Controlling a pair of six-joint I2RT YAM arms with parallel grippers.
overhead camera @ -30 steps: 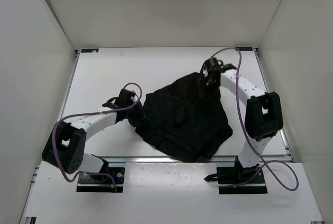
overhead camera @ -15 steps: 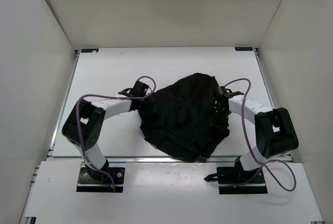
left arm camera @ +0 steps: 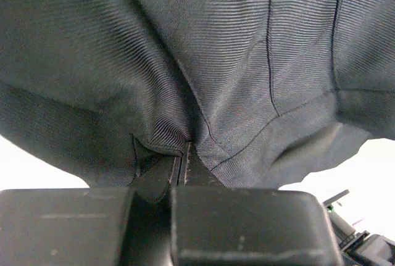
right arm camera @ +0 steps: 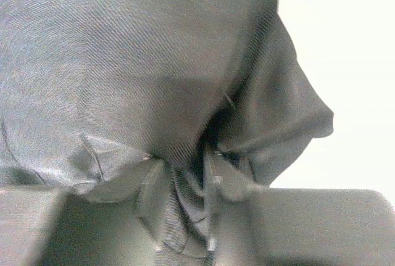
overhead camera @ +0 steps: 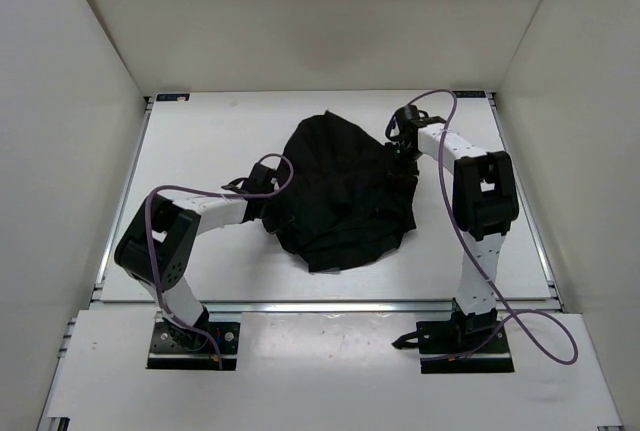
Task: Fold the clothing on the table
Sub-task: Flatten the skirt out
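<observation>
Since the earlier frame the right arm has swung from the near-right hem to the far-right edge, and the clothing (overhead camera: 340, 191) has been dragged into a heap around mid-worktop (overhead camera: 200, 141).
Left end effector (left arm camera: 184, 158) is pressed together on a fold at the clothing's left edge. Right end effector (right arm camera: 182, 173) pinches a bunched wad at its far right. No clean fold line shows. Judgement: draw the two held points apart to tension the cloth, then carry both over together at matched height to avoid a skewed crease.
</observation>
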